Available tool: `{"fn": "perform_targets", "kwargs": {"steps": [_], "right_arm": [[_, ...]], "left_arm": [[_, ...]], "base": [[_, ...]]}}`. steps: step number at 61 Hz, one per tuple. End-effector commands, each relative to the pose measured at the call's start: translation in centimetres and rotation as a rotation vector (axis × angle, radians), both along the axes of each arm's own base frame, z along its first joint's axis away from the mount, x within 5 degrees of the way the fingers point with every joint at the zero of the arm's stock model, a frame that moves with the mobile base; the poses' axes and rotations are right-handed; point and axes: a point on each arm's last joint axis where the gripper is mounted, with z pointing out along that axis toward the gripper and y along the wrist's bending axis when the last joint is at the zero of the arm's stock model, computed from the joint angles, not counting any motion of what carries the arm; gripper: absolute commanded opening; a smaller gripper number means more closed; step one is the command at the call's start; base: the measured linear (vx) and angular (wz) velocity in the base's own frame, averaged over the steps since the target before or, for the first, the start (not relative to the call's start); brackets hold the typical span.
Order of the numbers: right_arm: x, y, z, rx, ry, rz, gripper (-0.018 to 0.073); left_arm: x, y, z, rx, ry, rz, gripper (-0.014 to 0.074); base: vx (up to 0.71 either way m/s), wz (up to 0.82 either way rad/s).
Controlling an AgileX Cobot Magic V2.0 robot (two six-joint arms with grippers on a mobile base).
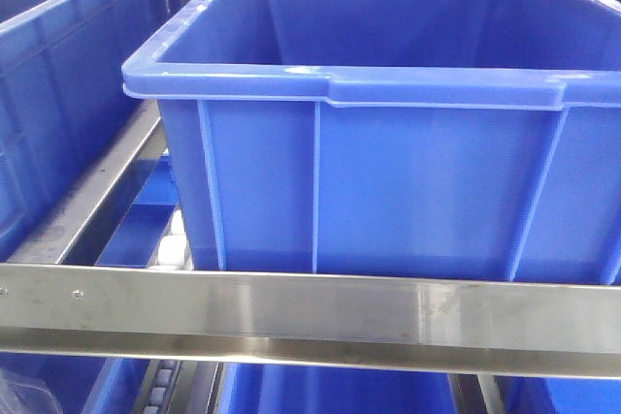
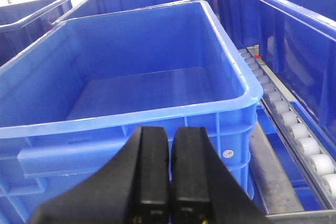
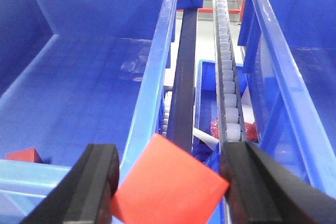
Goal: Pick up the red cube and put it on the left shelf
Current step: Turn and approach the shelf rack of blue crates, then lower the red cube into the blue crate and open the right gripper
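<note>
In the right wrist view the red cube sits tilted, corner to corner, between the two black fingers of my right gripper, which is shut on it. It hangs over the pale rim between two deep-blue crates of the left shelf. The shelf's steel front rail crosses the front view below a large blue crate. My left gripper is shut with nothing in it, just before the near wall of a blue crate. Neither gripper shows in the front view.
A white roller track and a dark rail run away between the crates. A small red piece lies on the left crate's floor. Something red and mesh-like lies lower down beside the rollers. More rollers run right of the left gripper's crate.
</note>
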Motion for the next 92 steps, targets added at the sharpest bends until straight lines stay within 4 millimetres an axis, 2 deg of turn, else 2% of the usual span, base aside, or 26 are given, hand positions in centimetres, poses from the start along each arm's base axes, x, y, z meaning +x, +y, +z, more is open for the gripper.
{"fn": "perform_targets", "kwargs": {"steps": [1,38,43,49,61,70,79,92], "right_arm": [[0.1,0.0,1.7,-0.013,-0.114,-0.003,0.0059],[0.1,0.0,1.7,-0.011,-0.117,-0.001,0.0059],[0.2,0.0,2.1,-0.010,-0.150,0.001,0.0059],[0.9,0.0,3.6,-0.010,-0.161,0.003,0.0059],[4.9,1.0,6.8,-0.011,-0.076,0.058,0.0059],[9.0,3.1,8.4,-0.013,-0.028,0.149,0.0059],[13.0,6.0,8.6,-0.019,0.020,0.238,0.0059],[17.8,9.5,6.6,-0.035,0.101,0.311,0.0067]], "left_arm": [[0.1,0.0,0.0,-0.008,-0.060,0.000,0.0106],[0.1,0.0,0.0,-0.008,-0.060,0.000,0.0106],[0.1,0.0,0.0,-0.008,-0.060,0.000,0.0106],[0.1,0.0,0.0,-0.008,-0.060,0.000,0.0106],[0.1,0.0,0.0,-0.008,-0.060,0.000,0.0106],[0.1,0.0,0.0,-0.008,-0.060,0.000,0.0106],[0.1,0.0,0.0,-0.008,-0.060,0.000,0.0106],[0.1,0.0,0.0,-0.008,-0.060,0.000,0.0106]], "base": [[0.00,0.00],[0.00,0.00],[0.00,0.00],[0.00,0.00],[0.00,0.00],[0.00,0.00],[0.00,0.00],[0.00,0.00]]}}
